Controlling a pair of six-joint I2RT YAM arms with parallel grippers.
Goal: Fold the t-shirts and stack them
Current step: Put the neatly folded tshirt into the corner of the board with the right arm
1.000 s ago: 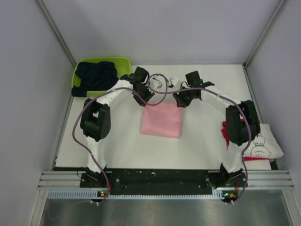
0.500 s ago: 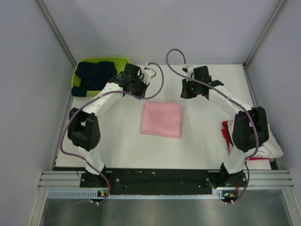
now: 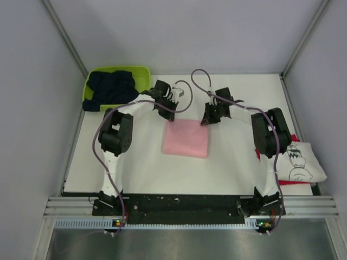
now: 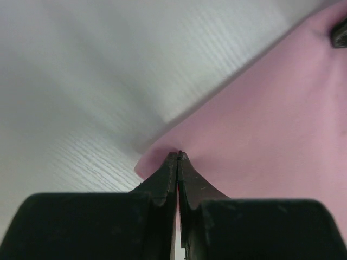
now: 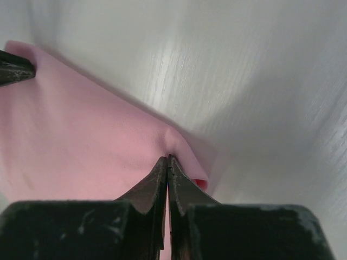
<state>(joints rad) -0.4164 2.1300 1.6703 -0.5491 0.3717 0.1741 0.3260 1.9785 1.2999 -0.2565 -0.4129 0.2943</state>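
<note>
Two tees lie nearest, at the right edge of the frame: a white t-shirt with black drawing [image 3: 304, 162] over a red t-shirt [image 3: 261, 159]. Folded flat at centre is the pink t-shirt [image 3: 186, 138], and the left gripper [image 4: 178, 156] and right gripper [image 5: 167, 158] each pinch one of its far corners, jaws closed on the cloth. Farthest, at upper left, the navy t-shirt [image 3: 111, 88] sits heaped in the green basket [image 3: 142, 71].

Left hand [image 3: 167, 110] and right hand [image 3: 208, 117] touch far corners of the pink t-shirt [image 3: 186, 140].
</note>
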